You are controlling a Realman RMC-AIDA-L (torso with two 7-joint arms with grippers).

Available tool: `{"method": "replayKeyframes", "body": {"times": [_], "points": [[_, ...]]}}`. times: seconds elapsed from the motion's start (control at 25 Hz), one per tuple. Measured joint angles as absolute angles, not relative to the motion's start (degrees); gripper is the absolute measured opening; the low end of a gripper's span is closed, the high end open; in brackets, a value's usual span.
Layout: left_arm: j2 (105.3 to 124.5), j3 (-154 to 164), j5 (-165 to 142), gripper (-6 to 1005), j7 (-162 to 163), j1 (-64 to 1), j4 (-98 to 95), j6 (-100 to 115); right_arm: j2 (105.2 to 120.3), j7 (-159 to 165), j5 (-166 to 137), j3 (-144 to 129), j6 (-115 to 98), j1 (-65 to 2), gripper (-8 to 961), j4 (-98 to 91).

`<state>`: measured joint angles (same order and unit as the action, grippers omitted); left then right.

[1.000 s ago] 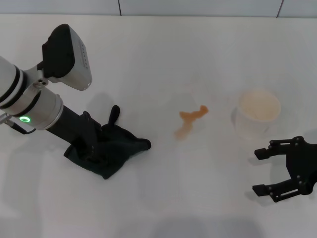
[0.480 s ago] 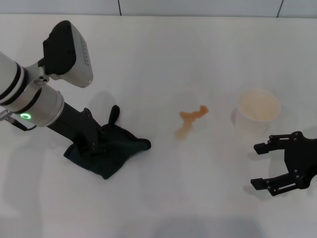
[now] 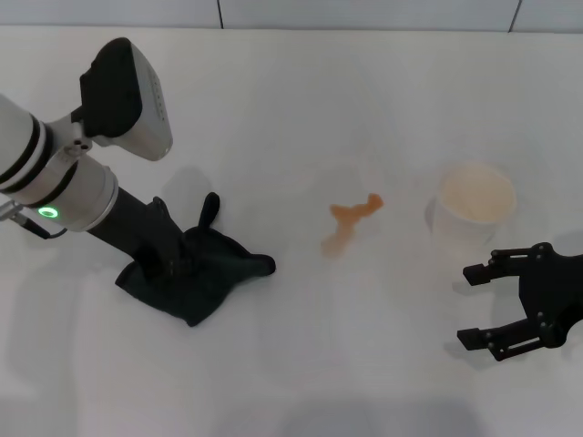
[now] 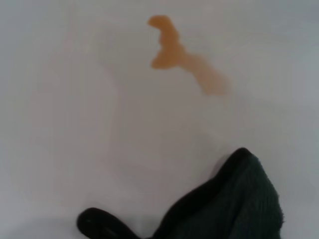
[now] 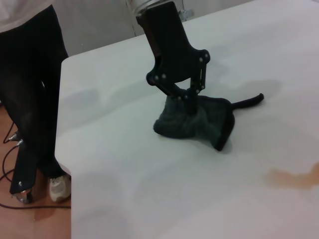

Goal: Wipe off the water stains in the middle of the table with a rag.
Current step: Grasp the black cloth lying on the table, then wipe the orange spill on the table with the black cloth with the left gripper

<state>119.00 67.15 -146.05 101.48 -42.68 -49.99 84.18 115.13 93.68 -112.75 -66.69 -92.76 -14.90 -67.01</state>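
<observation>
The orange-brown water stains (image 3: 349, 223) lie mid-table on the white table (image 3: 301, 100). They also show in the left wrist view (image 4: 183, 54) and the right wrist view (image 5: 294, 177). The dark green-black rag (image 3: 205, 278) lies left of them, bunched, its narrow tail (image 3: 209, 209) pointing to the back. My left gripper (image 3: 175, 264) stands down on the rag, shut on its cloth. The right wrist view shows this gripper (image 5: 192, 102) pinching the rag (image 5: 204, 122). My right gripper (image 3: 463, 307) is open and empty, hovering at the front right.
A white paper cup (image 3: 474, 208) stands right of the stains, just behind my right gripper. A person's dark-trousered legs (image 5: 30, 74) stand beyond the table's edge (image 5: 62, 149) in the right wrist view.
The rag has bunched and shifted slightly left under my left gripper. My right gripper has edged a little to the left, still open.
</observation>
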Motion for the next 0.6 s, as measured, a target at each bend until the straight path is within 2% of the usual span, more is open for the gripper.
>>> {"method": "replayKeyframes", "body": {"times": [0.12, 0.6], "points": [[119.00, 67.0, -145.8, 48, 101.8, -43.1, -50.1, 83.3, 115.14, 93.8, -112.3, -67.0, -92.6, -14.9, 872, -67.2], [119.24, 70.1, -141.3, 47, 102.1, -47.7, -48.4, 77.1, 115.00, 95.5, -112.2, -67.2, -88.8, -15.1, 870, -67.6]]}}
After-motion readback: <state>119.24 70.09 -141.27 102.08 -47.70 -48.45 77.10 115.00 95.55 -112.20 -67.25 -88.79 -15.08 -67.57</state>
